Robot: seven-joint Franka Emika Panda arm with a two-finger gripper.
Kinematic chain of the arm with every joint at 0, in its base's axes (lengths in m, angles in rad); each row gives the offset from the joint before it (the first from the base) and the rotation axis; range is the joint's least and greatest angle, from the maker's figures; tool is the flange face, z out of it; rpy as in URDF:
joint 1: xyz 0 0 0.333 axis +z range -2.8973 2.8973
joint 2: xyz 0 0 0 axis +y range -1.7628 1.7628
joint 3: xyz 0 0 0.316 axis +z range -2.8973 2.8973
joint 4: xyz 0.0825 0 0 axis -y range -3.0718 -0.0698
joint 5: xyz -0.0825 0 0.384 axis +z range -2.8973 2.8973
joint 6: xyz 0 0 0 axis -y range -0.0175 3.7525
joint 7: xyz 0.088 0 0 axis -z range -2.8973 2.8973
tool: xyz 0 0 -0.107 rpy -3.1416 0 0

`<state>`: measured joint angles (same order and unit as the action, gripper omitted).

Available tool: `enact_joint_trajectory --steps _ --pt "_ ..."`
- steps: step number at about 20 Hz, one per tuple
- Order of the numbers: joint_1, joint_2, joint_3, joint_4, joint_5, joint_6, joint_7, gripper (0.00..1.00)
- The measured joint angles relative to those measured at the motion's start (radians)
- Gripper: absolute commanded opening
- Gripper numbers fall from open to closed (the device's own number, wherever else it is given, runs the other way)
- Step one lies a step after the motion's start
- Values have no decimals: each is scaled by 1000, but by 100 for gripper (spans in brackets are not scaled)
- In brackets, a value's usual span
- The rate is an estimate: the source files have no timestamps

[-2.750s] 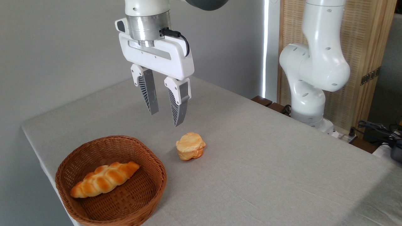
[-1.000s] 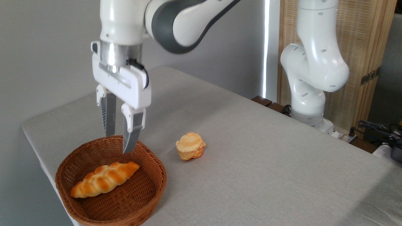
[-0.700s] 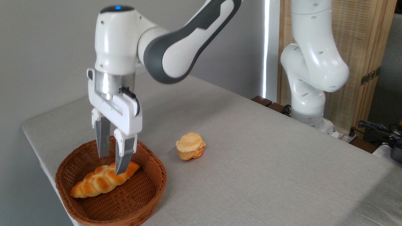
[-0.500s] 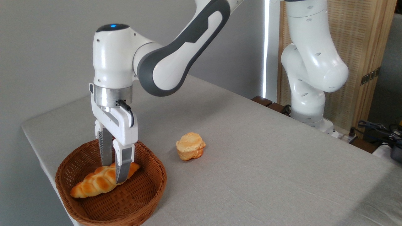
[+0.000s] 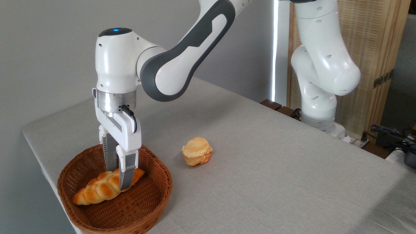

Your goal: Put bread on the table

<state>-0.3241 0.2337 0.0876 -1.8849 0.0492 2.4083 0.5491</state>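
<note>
Straddling bread | braided, glossy golden-orange, in basket | gripper fingers spread

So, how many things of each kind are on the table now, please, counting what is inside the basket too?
Braided bread: 1, in the basket, with the gripper around it
Small bun: 1, on the table
Wicker basket: 1
Total: 3

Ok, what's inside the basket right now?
The bread lies across the basket floor, and the hand reaches in with a finger on either side of the loaf's right part. Nothing else shows, though the near wall hides part of the floor.
</note>
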Motion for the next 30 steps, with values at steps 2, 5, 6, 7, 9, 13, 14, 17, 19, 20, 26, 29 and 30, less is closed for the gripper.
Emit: enact_joint_trajectory --steps 2,5,6,7,9,13,14,17,19,20,26,29,30 --pt "0 0 0 1 1 0 6 35" --pt "0 0 0 2 1 0 37 35" --pt "0 0 0 2 1 0 40 35" --pt "0 0 0 2 1 0 42 36" --pt "0 0 0 3 1 0 43 36" --pt "1 0 0 6 1 0 43 36" --pt "1 -2 1 7 1 0 43 36" --pt "5 -24 9 12 -2 -2 41 36" --pt "9 -55 13 12 -16 -12 37 36" --pt "11 -72 16 13 -22 -24 34 37" --pt "17 -212 47 15 -42 -221 30 37" --pt "15 -257 46 14 -44 -319 30 37" --pt "13 -266 44 12 -47 -348 30 37"
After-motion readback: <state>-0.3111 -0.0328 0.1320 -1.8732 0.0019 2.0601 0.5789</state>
